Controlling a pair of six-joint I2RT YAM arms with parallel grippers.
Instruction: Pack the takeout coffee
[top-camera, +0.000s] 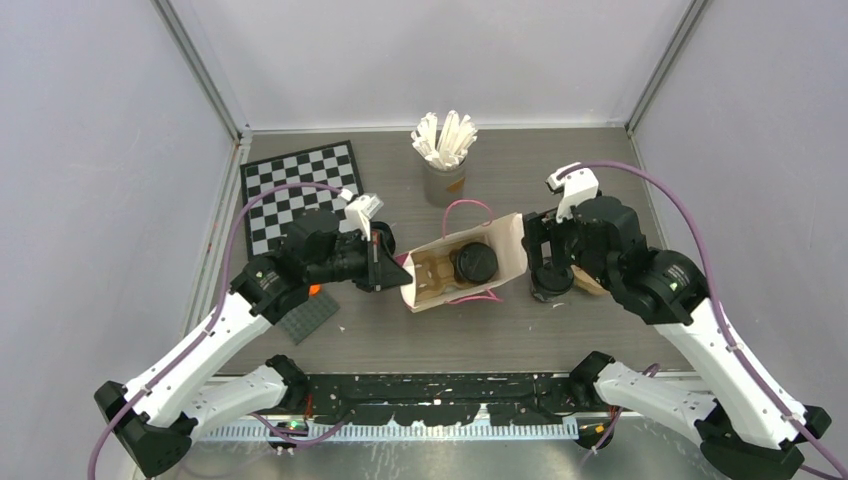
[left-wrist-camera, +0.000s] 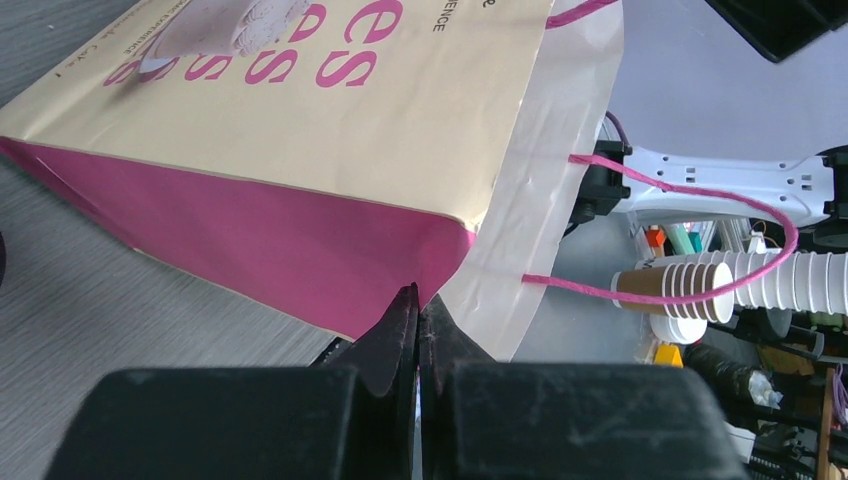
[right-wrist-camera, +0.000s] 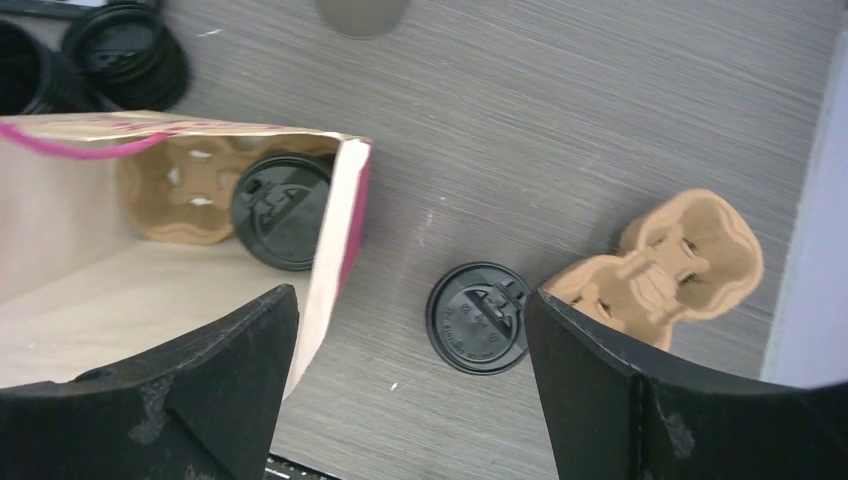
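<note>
Table (top-camera: 400, 340): grey wood grain, walled on three sides, with both arms mounted at its near edge.
Paper bag (top-camera: 510, 245) (left-wrist-camera: 300, 120) (right-wrist-camera: 340, 230): near the middle of the table, mouth open upward; beige faces with pink lettering, pink side panels and pink string handles.
Cup in the bag (top-camera: 474, 263) (right-wrist-camera: 282, 210): a black cup with a round black lid, seated in one pocket of the brown cup carrier (top-camera: 432, 272) (right-wrist-camera: 185, 190) lying at the bottom of the bag.
Cup on the table (top-camera: 550, 285) (right-wrist-camera: 478, 317): the same black-lidded kind, upright just to the right of the bag and clear of its wall.
Second carrier (top-camera: 588, 283) (right-wrist-camera: 665, 265): brown moulded pulp, on the table just to the right of that cup, toward the table's right edge.
Left gripper (top-camera: 385, 265) (left-wrist-camera: 415, 300): at the bag's left side, fingers pressed together on the edge of the bag near its pink panel.
Right gripper (top-camera: 550, 262) (right-wrist-camera: 410, 300): above the cup on the table, fingers spread wide and holding nothing; the cup shows between them close against the right finger, with a gap only on its left.
Cup of white sticks (top-camera: 444, 180): grey, toward the far edge, behind the bag.
Checkerboard (top-camera: 300, 190): flat in the far left corner.
Stack of black lids (right-wrist-camera: 125, 50): seen from the right wrist, on the table beyond the bag.
</note>
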